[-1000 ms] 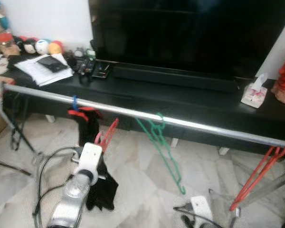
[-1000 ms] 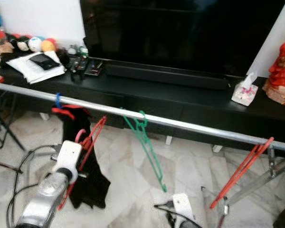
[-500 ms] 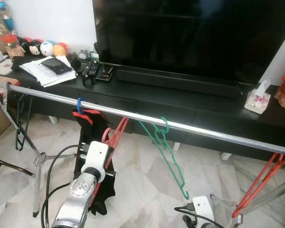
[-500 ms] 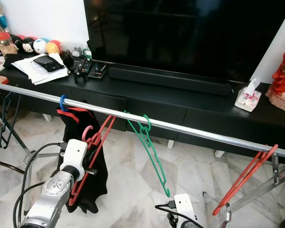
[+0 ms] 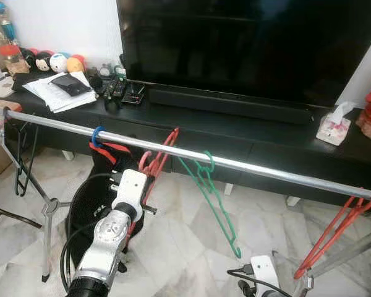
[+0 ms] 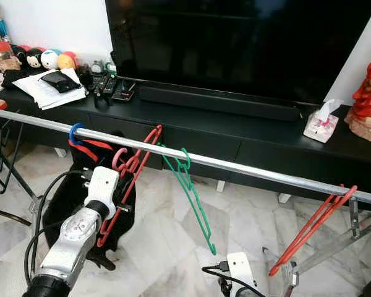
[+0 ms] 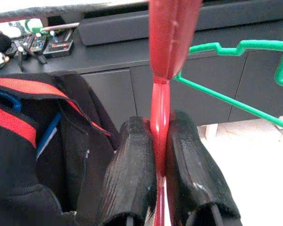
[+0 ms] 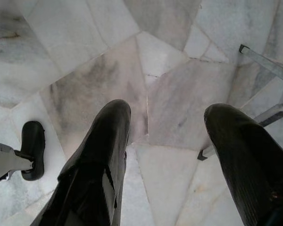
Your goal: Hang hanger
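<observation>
Red hanger at the rail

Left hand [image 7: 160,165] pinches the red hanger [image 6: 131,179], hook below the rail [image 6: 235,166]; right hand [image 8: 172,155] spread, idle above floor.

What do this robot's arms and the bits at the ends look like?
The left arm is silver metal with round joints, ending in a white boxy wrist block. Black cables loop beside it. The left tool has two thick, rounded black fingers with a slightly rough surface. The right tool has the same long black fingers, and a white wrist block.
</observation>
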`<state>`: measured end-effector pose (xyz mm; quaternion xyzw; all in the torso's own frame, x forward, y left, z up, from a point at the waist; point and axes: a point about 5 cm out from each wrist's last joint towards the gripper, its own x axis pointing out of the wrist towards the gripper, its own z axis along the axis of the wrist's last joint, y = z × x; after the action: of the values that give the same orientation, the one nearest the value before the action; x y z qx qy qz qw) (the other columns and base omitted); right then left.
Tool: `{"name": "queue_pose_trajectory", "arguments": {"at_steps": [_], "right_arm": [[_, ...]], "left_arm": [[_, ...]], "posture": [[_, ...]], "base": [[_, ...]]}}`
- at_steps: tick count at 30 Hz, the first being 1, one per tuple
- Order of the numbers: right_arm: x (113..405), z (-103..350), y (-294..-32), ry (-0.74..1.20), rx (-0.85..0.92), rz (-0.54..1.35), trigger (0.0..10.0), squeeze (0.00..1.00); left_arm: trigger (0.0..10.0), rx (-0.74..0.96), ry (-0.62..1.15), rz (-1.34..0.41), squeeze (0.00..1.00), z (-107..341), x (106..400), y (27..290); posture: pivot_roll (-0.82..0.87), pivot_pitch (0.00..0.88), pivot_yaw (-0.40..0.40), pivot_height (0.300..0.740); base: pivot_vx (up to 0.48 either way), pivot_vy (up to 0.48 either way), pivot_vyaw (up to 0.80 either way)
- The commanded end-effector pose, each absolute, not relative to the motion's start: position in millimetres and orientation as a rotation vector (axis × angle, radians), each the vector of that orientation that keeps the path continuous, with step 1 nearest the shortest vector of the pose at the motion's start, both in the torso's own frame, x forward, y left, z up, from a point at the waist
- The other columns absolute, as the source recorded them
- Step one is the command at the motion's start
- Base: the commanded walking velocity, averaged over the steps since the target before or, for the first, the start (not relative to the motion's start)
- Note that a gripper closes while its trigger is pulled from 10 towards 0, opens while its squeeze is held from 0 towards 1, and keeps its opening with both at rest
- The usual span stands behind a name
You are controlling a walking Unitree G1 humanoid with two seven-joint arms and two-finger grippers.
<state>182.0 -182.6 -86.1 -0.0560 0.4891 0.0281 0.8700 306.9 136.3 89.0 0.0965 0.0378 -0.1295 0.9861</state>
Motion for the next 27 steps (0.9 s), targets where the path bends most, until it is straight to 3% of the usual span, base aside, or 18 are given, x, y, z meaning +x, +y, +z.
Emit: {"name": "queue_pose_trajectory", "arguments": {"at_steps": [1,17,27], "right_arm": [[182,-86,-185,1.025,-0.114,0.044,10.0,0.00],[182,-86,-183,1.025,-0.103,0.040,10.0,0.00],[182,-86,-183,1.026,-0.099,0.035,10.0,0.00]], "left_arm": [[10.0,0.204,0.044,-0.280,0.00,96,313,131],[10.0,0.227,0.151,-0.193,0.00,103,358,124],[10.0,0.199,0.284,-0.162,0.00,92,366,118]], "posture": [[0.03,0.000,-0.062,0.740],[0.01,0.000,-0.052,0.740],[0.01,0.000,-0.049,0.740]], "base": [[0.000,0.000,0.00],[0.000,0.000,0.00],[0.000,0.000,0.00]]}}
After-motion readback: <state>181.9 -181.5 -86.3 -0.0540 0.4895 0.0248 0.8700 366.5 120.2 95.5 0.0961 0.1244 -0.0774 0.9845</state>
